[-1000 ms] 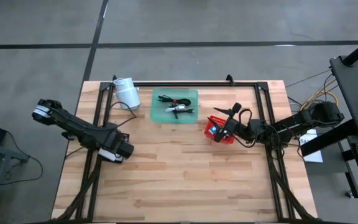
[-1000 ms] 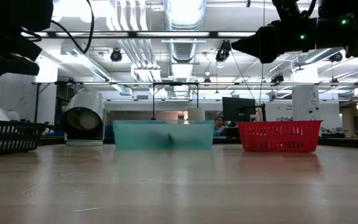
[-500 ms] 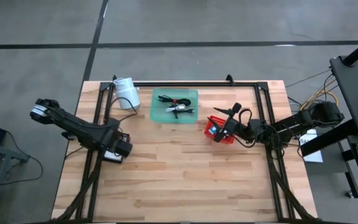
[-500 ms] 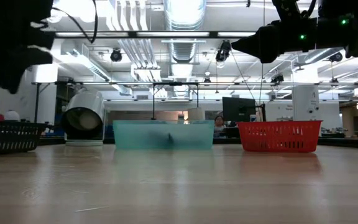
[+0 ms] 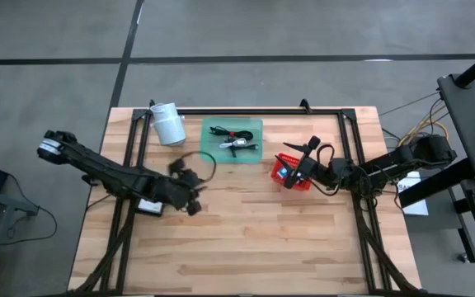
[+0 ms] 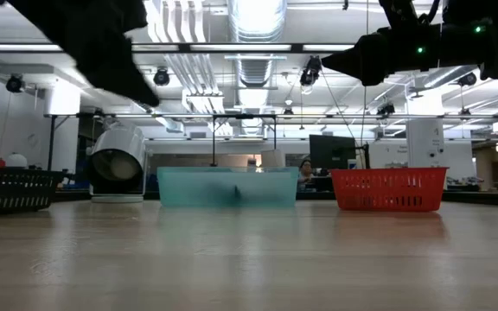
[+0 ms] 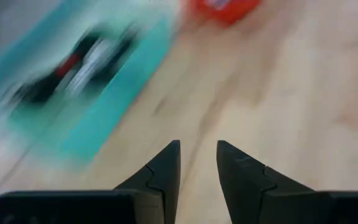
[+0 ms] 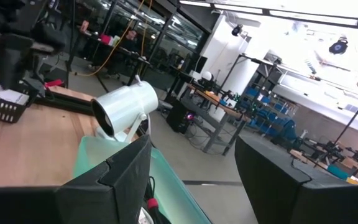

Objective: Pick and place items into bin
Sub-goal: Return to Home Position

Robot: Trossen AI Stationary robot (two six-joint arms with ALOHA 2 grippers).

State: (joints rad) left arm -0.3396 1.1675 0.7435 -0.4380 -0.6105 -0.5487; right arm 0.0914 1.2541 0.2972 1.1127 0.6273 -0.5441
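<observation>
Over the bare planks between the black basket (image 6: 11, 192) and the teal bin (image 5: 232, 140), the left gripper (image 5: 189, 201) hangs well above the table on an outstretched arm. Wrist view: its fingers (image 7: 165, 169) stand a narrow gap apart with nothing between them, wood below. This reads as an empty hand, consistent with reaching out rather than a retreat to rest.

Right gripper (image 5: 293, 169): above the red basket (image 6: 389, 189), aimed across the table (image 5: 246, 239) toward the white roll (image 8: 124, 107). Its fingers (image 8: 107, 183) are wide apart and empty. Judged: waiting.

Items: black cables (image 5: 231, 139) and a small silver piece (image 5: 239, 145) lie tangled inside the teal bin. As far as the high view shows, nothing drapes over the rim. The red basket holds something blue and white; I cannot tell what. The black basket's contents are hidden by its mesh in the low view and partly by the left arm from above.

Layout: the three containers sit on the far half of the table, a basket on each arm's side and the bin between. Presumably this lets either arm drop without crossing the other. The roll stands beside the bin, apart from it.

Judgement: sorting appears unfinished, with the left arm still reaching out. Risk: the left arm's cable loop (image 5: 198, 161) sits near the bin's corner and could snag.
</observation>
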